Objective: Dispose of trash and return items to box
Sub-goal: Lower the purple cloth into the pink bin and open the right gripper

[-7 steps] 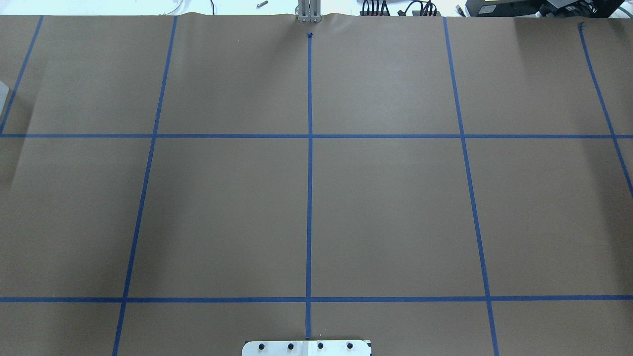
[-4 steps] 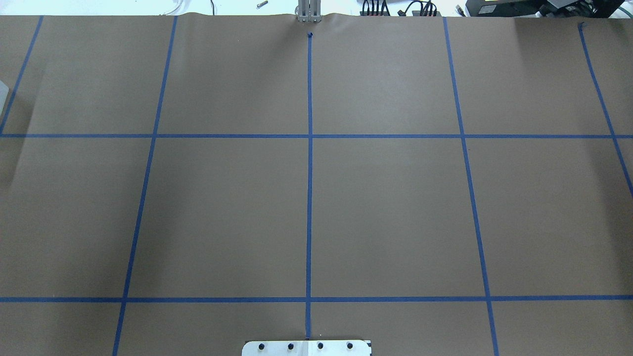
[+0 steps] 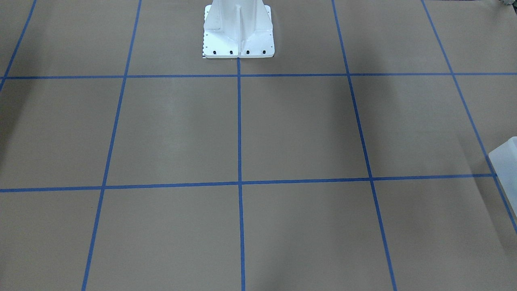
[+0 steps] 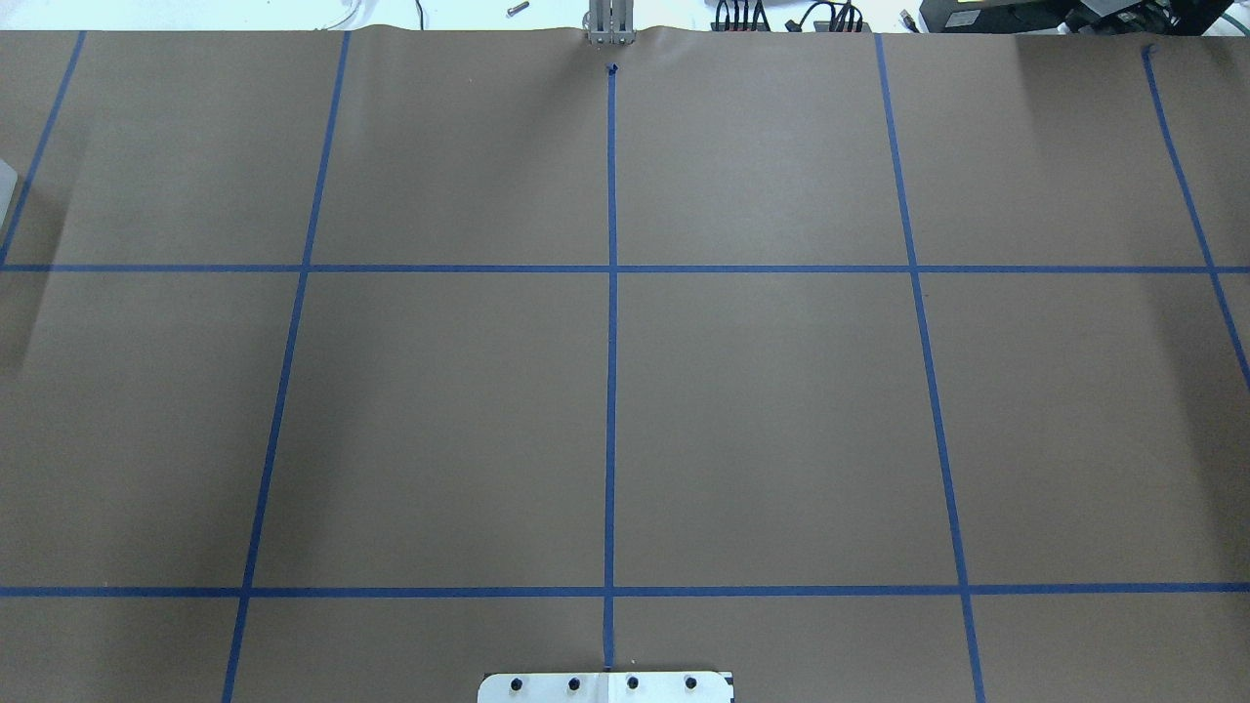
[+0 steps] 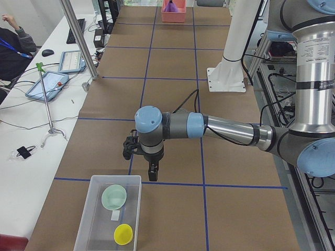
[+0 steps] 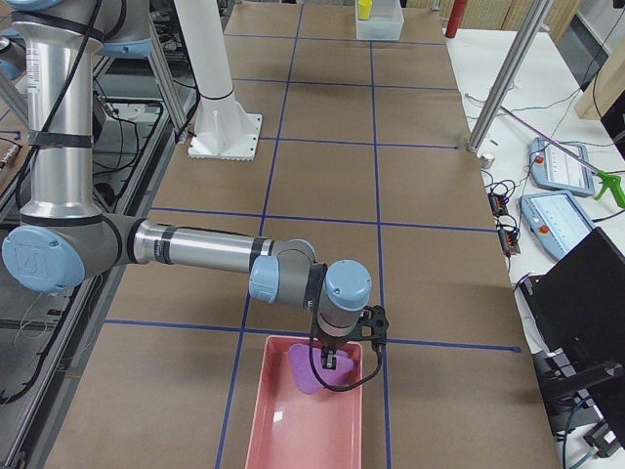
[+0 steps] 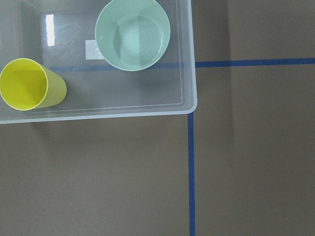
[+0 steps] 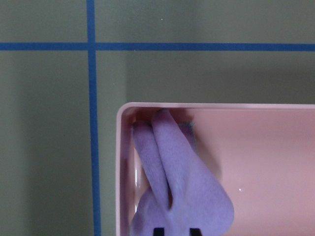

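My right gripper (image 6: 329, 363) hangs over the near end of a pink bin (image 6: 256, 430). In the right wrist view the gripper (image 8: 175, 231) is starting to open on a purple cloth (image 8: 187, 191) that reaches down into the bin's corner (image 8: 120, 162). My left gripper (image 5: 152, 175) hovers just beyond a clear plastic box (image 5: 86, 219); I cannot tell whether it is open or shut. The box holds a green bowl (image 7: 133, 34) and a yellow cup (image 7: 29, 83) standing upright. The fingers do not show in the left wrist view.
The brown paper table carries a blue tape grid. The white robot base (image 3: 238, 28) stands at the table's middle edge. A corner of the clear box (image 3: 505, 157) shows in the front view. A side table with tablets (image 5: 47, 86) and an operator runs along the far edge.
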Tool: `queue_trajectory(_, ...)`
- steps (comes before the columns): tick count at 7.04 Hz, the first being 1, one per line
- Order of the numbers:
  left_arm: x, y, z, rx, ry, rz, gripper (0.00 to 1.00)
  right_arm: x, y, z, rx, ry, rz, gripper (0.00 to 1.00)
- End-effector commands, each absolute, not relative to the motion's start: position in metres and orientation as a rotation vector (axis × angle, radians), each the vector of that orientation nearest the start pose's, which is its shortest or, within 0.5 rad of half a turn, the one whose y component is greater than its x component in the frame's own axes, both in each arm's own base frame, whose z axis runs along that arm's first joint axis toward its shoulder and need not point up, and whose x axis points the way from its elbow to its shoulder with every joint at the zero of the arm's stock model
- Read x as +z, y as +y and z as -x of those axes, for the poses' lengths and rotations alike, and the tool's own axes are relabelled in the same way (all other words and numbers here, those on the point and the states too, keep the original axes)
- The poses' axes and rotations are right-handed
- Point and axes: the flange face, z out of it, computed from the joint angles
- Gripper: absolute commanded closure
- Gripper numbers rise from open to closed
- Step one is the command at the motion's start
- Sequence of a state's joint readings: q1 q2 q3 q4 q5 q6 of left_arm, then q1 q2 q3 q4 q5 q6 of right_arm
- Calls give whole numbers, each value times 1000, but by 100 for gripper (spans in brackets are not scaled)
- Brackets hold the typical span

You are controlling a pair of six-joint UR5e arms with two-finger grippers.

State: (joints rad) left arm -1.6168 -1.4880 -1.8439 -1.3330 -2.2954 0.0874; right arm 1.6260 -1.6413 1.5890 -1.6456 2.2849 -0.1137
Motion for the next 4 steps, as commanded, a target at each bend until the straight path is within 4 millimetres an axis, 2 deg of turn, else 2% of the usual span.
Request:
queue_trajectory(1, 588, -443, 84, 20, 779, -4, 0, 655, -455, -91, -40, -724, -12, 0)
queue_trajectory(2, 590, -442, 84, 17, 784, 2, 0, 633, -458, -92, -51, -719, -55, 0)
queue_trajectory(3, 574, -436, 84, 24, 782, -25, 0, 625, -463, -91, -56, -721, -69, 0)
queue_trajectory(4, 574, -414, 84, 23, 784, -29, 0, 625, -463, -90, -59, -727, -71, 0)
